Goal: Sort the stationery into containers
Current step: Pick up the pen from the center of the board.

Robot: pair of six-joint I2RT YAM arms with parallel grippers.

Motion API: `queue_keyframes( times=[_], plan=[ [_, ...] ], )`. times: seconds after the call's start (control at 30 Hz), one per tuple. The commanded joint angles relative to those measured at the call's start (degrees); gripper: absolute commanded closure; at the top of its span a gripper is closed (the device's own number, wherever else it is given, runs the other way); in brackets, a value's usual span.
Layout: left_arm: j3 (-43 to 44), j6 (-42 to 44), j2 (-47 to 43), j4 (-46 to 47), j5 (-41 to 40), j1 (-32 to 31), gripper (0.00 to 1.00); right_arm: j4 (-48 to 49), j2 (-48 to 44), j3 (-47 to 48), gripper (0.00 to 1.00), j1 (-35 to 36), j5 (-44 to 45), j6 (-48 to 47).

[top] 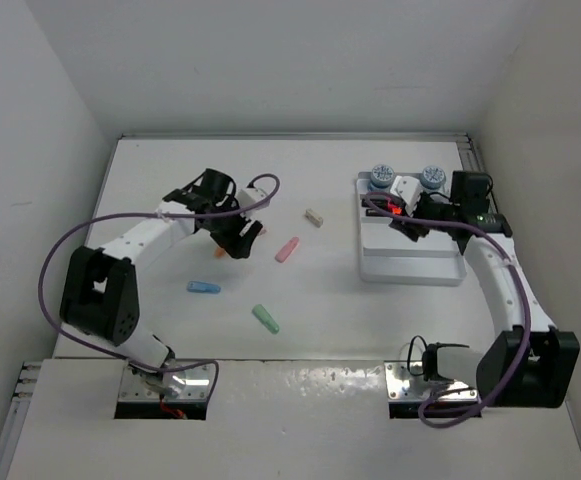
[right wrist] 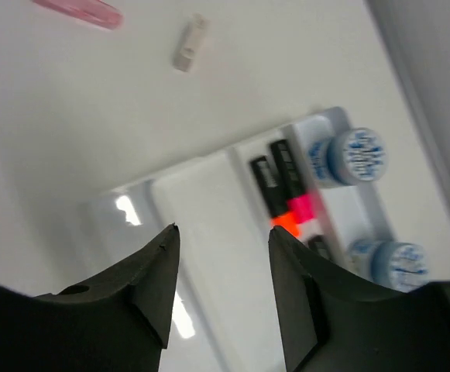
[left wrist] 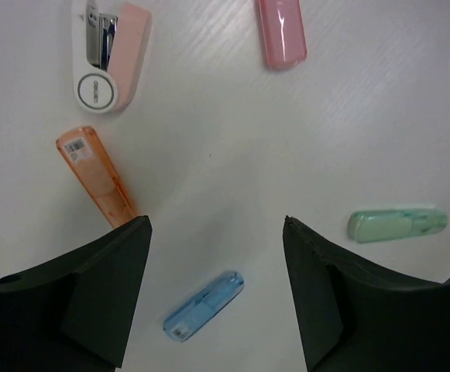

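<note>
My left gripper (top: pixel 232 235) (left wrist: pixel 217 225) is open and empty, above the table. Below it lie a blue stub (left wrist: pixel 204 304) (top: pixel 203 288), an orange stub (left wrist: pixel 97 174), a green stub (left wrist: pixel 396 224) (top: pixel 266 319) and a pink stub (left wrist: pixel 281 31) (top: pixel 287 249). My right gripper (top: pixel 410 222) (right wrist: pixel 223 231) is open and empty over the white tray (top: pixel 410 262) (right wrist: pixel 201 201). In the tray lie black markers, one with an orange end (right wrist: pixel 275 194) and one with a pink end (right wrist: pixel 294 182), and two blue-white pots (right wrist: pixel 348 155) (right wrist: pixel 387 260). A beige block (top: pixel 314 217) (right wrist: pixel 190 44) lies on the table.
A pink and white stapler (left wrist: pixel 110 54) lies beyond the orange stub. White walls close in the table on the left, back and right. The tray stands near the right wall.
</note>
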Motion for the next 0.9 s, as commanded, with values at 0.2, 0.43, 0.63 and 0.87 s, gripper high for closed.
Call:
queue_keyframes(
  times=[0.2, 0.43, 0.63, 0.87],
  plan=[
    [-13.0, 28.2, -9.2, -3.9, 0.1, 10.0, 0.30, -1.4, -12.2, -9.3, 0.50, 8.0, 0.8, 25.3],
    [-19.5, 42.4, -10.2, -3.5, 2.7, 16.1, 0.28, -3.2, -12.8, -8.7, 0.50, 9.2, 2.7, 28.3],
    [-22.2, 45.4, -7.0, -0.7, 6.7, 18.8, 0.29, -4.0, -12.8, -8.0, 0.50, 9.2, 5.2, 28.5],
    [-27.1, 50.7, -8.6, 1.8, 7.9, 19.7, 0.32, -4.6, -12.7, -7.5, 0.51, 8.3, 6.8, 28.5]
  ],
)
